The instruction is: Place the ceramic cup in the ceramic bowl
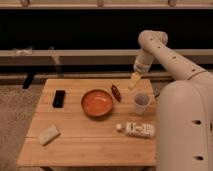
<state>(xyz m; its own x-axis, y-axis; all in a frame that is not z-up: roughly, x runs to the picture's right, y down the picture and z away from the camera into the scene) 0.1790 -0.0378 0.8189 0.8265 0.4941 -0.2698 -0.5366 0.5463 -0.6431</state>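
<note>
End effector (133, 81) just above ceramic cup (141, 103)

I can't read the label on the bottle (136, 129), and below the gripper (134, 81), right of centre, the robot body (186, 125) is cut off at right.

A light wooden slatted table (90, 145) carries six things. The ceramic bowl (97, 103) sits near the middle, with a small dark red oblong object (116, 92) just beside its far right rim. The ceramic cup (141, 103) stands upright to the right. A white bottle (136, 129) lies on its side in front of the cup. A black phone (59, 98) lies at the left and a pale block (49, 134) at the near left. The gripper (133, 81) hangs over the far right edge
</note>
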